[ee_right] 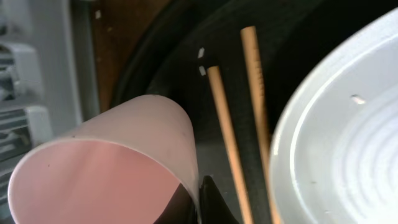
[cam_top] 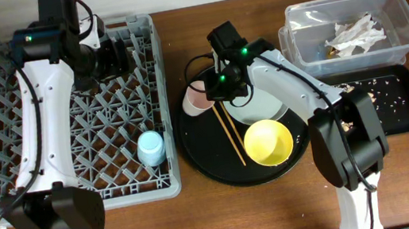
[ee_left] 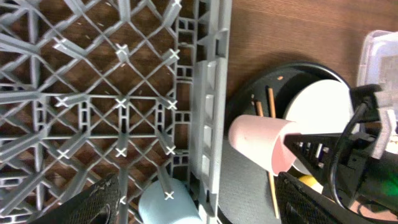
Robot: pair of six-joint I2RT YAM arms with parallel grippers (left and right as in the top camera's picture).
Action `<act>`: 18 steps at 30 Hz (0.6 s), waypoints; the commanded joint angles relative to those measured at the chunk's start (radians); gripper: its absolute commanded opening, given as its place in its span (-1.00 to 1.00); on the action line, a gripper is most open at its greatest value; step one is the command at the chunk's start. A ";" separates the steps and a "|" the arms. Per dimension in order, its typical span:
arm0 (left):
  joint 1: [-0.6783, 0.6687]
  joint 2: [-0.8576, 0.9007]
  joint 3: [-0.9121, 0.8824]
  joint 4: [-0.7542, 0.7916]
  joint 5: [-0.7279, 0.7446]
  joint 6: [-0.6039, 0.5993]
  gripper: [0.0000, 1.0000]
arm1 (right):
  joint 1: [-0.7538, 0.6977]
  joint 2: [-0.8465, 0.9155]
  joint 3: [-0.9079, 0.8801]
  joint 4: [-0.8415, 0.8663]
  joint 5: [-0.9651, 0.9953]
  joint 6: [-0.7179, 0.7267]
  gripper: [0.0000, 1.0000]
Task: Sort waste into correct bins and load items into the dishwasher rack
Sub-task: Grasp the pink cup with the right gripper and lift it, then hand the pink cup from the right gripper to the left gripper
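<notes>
The right tool (cam_top: 213,89) was clamped on the rim of the pink cup (cam_top: 197,98). In the right wrist view one dark finger (ee_right: 214,202) pressed the outside of the cup wall and the other sat just inside the mouth. The cup was tipped on its side over the left edge of the round black tray (cam_top: 203,159), close to the rack (cam_top: 135,190). Whether it touched the tray could not be told.

Just beside the cup on that tray lay the chopsticks (cam_top: 232,136), side by side. The pale plate (cam_top: 259,107) was to their right, partly under the right arm. The yellow bowl (cam_top: 267,142) stood upright at the near side of the tray.

The left tool (cam_top: 104,56) hung over the far part of the rack with its fingers (ee_left: 99,199) spread wide and nothing between them. The blue cup (cam_top: 151,148) stood mouth-down among the pegs near the rack's right wall.

At the right end of the surface (cam_top: 282,208), the clear tub (cam_top: 408,21) held crumpled napkins (cam_top: 353,33). The shallow black tray (cam_top: 405,114) in front of it carried scattered crumbs (cam_top: 370,91).
</notes>
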State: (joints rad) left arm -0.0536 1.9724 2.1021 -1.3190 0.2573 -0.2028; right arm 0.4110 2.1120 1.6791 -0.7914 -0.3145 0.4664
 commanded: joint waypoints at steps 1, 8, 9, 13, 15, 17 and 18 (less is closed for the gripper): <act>0.007 -0.003 0.011 0.016 0.241 0.092 0.73 | -0.050 -0.092 0.005 0.008 -0.196 -0.048 -0.92; 0.070 -0.003 0.011 0.024 0.930 0.455 0.99 | -0.261 -0.301 0.005 0.125 -0.786 -0.204 -0.92; 0.070 -0.003 0.011 0.024 0.982 0.484 0.99 | -0.280 -0.305 0.005 0.162 -0.862 -0.204 -0.92; 0.067 -0.003 0.011 0.024 1.168 0.574 0.99 | -0.279 -0.305 0.005 0.290 -0.995 -0.190 -0.92; 0.067 -0.003 0.011 0.024 1.191 0.577 0.99 | -0.258 -0.305 0.005 0.351 -1.002 -0.142 -0.91; 0.060 -0.003 0.011 0.021 1.212 0.580 0.99 | -0.232 -0.305 0.005 0.417 -0.998 -0.108 -0.92; 0.051 -0.003 0.011 0.021 1.242 0.591 0.99 | -0.216 -0.305 0.005 0.452 -0.993 -0.084 -0.92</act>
State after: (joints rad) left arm 0.0124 1.9724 2.1021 -1.2961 1.3735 0.3298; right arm 0.1570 1.8050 1.6810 -0.3908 -1.2518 0.3210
